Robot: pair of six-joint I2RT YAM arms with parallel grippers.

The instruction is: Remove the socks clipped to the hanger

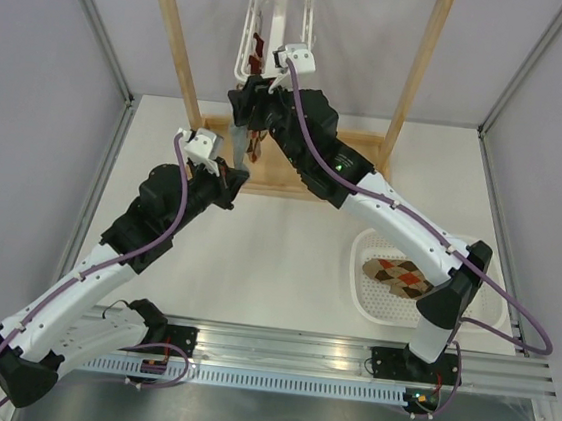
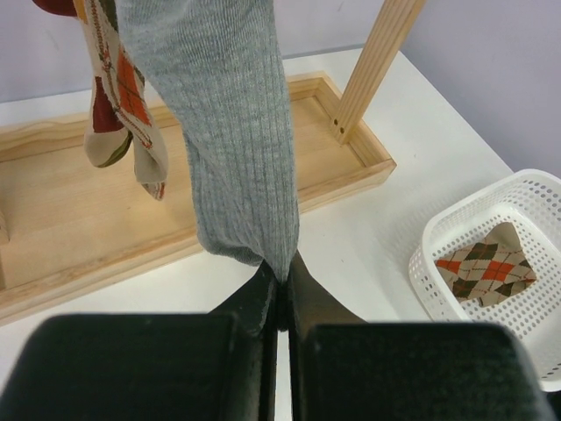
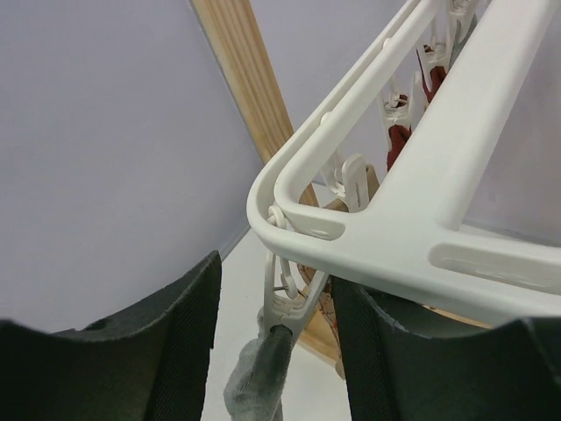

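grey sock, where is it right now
In the left wrist view the grey sock hangs top centre over the wooden rack base, its lower end pinched by the left gripper, with an argyle sock hanging just left of it.

Light is bright, even and diffuse in all three views. The bench (image 1: 285, 271) carries only faint, soft-edged shadows beneath the arms, and the metal strip (image 1: 340, 418) at its near edge has a dull sheen without glare. From the left wrist the grey sock (image 2: 237, 132) is sharp down to its ribbing, while the black jaws show little detail. From the right wrist the jaws are blurred and the white hanger (image 3: 491, 175) looks pale and slightly soft.
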